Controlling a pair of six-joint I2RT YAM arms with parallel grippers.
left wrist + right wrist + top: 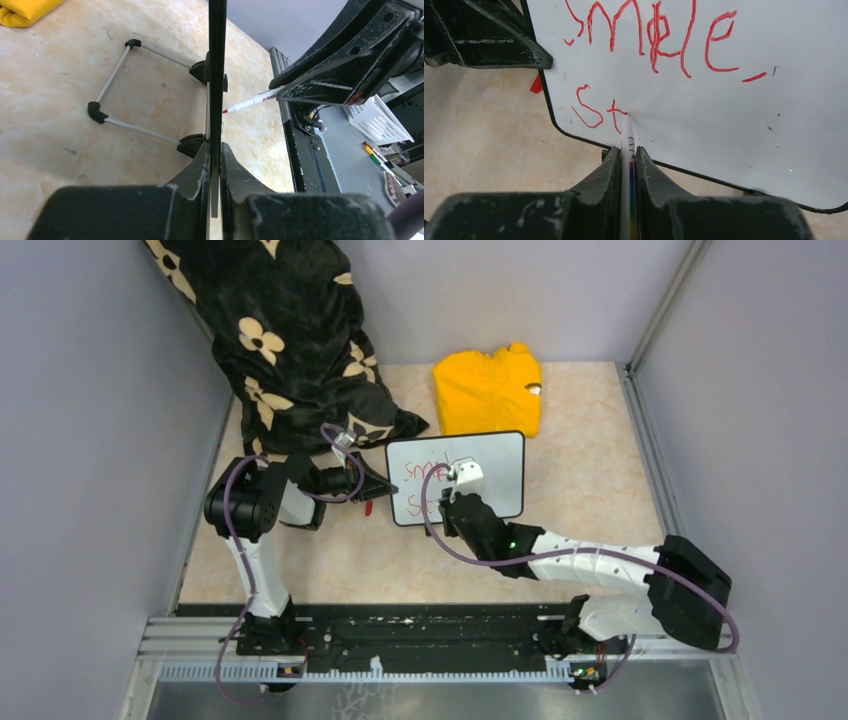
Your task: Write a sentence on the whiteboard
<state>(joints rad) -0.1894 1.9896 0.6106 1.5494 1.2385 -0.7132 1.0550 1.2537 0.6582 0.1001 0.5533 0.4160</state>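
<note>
- Left fingers [196, 172] clamped on the propped whiteboard [500, 480], at its left edge;
- Right fingers [606, 175] grip a marker [626, 132], tip touching the whiteboard at "St" of the red sentence [649, 40]

Robot lab test cell, not a home: grey panel walls [80, 440] box in a beige tabletop [600, 510] on left, back & right of frame, w/ alu rail [430, 645] along bottom carrying the arm bases [265, 628]. Left wrist view, lower right: grey bench [342, 160] w/ white plastic basket [377, 120] & loose pens [374, 152].
</note>
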